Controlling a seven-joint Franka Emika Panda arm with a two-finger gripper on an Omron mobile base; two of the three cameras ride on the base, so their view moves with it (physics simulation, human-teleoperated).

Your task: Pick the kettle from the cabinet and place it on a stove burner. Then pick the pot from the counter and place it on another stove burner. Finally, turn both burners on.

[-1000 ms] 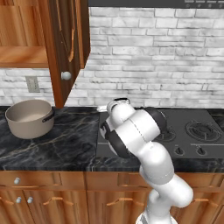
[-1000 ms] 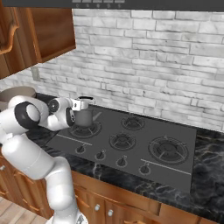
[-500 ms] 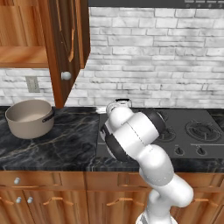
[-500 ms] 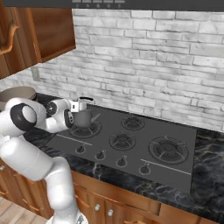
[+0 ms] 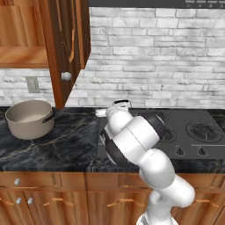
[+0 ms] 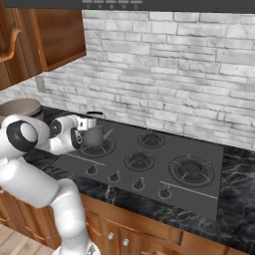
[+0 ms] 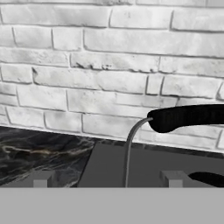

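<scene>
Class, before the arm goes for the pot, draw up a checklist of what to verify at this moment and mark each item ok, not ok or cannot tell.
1. Kettle stands upright on the rear left stove burner: ok.
2. Gripper let go of the kettle handle: ok, jaws stand open.
3. Fingers clear of the handle for pulling away: cannot tell.
4. Pot sits upright on the counter: ok.
5. Another burner free for the pot: ok.
6. Burner knobs not yet turned: cannot tell.
</scene>
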